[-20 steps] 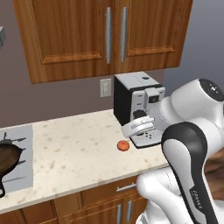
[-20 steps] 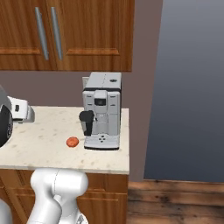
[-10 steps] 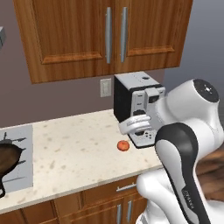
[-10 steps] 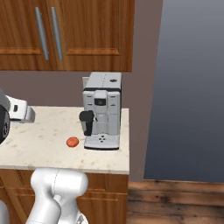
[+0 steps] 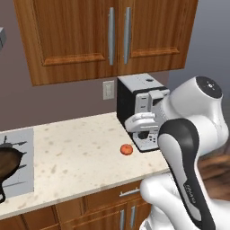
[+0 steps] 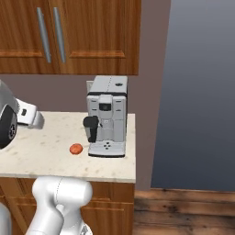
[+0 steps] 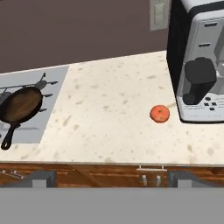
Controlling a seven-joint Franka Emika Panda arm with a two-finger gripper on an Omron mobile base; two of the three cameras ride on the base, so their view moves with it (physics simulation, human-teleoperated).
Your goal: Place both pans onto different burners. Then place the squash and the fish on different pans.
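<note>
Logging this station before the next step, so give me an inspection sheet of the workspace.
Surface: speckled beige counter, cooktop at one end.
Job's things: brown skillet on a burner; squash on the counter beside the coffee machine; fish and second pan nothing seen.
Clutter: coffee machine only.
Tool: tool open, empty, above the counter's front edge.
Cables: nothing seen.
Surroundings: wooden wall cabinets, wall outlet, drawers below.
</note>
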